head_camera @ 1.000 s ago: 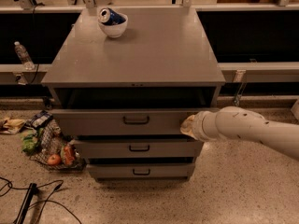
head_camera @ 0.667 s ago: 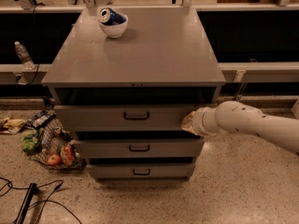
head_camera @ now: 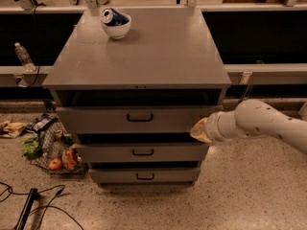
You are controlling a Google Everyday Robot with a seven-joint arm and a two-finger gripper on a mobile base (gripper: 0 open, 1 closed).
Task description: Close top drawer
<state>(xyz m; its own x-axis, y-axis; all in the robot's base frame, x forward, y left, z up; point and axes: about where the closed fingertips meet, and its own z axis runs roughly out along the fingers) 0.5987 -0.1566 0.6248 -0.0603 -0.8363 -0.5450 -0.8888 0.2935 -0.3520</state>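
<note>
The top drawer [head_camera: 96, 120] is found at centre frame, under the cabinet top [head_camera: 139, 56]. It stands partly out, and a dark gap is seen above its front. The gripper [head_camera: 200, 130] is placed at the right end of that front, right of centre frame, apparently touching it. Whether it is wide or narrow cannot be told. The handle [head_camera: 140, 117] is not held.

Judgement: the push is best directed straight back along the drawer's travel, since contact this far off centre may skew the drawer on its runners. Steady, moderate force is advised until the front is seated flush. The middle drawer [head_camera: 168, 153] should be left untouched.
</note>
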